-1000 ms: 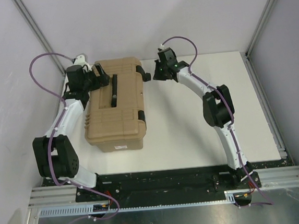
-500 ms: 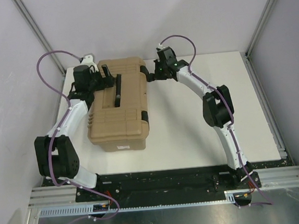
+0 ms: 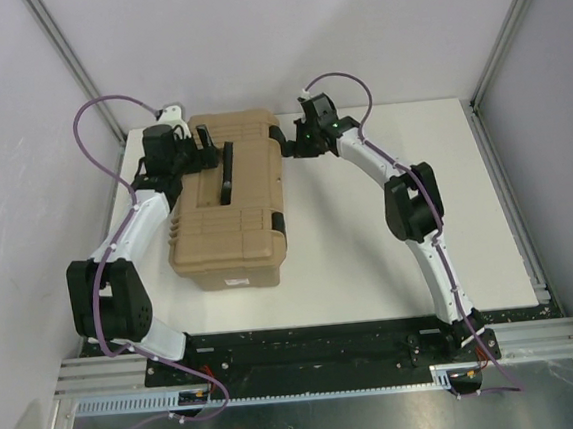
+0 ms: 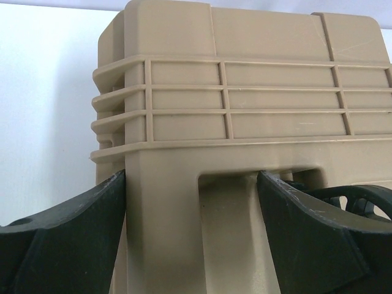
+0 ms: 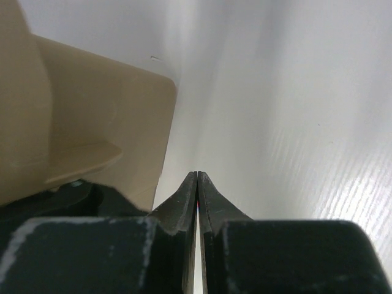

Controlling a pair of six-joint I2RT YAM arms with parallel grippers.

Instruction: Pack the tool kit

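Observation:
The tool kit [image 3: 226, 215] is a tan toolbox lying shut on the white table, its black handle [image 3: 226, 172] flat on the lid. My left gripper [image 3: 197, 152] is at its far left end. In the left wrist view the jaws stand wide, straddling a tan post of the tool kit [image 4: 245, 73]; the left fingertip [image 4: 113, 190] touches that post. My right gripper [image 3: 285, 144] is shut and empty by the box's far right corner. The right wrist view has its tips [image 5: 197, 174] over bare table, just beside the tan wall [image 5: 73, 122]. No tools are visible.
Black latches [image 3: 279, 220] sit on the box's right side. The white table [image 3: 391, 256] stretches to the right of the box. Grey walls and metal frame posts [image 3: 506, 30] close the back and sides.
The toolbox has shifted a little to the right and turned slightly. My left gripper has moved slightly right with it, still at its far left end, and the right gripper has edged closer to the far right corner.

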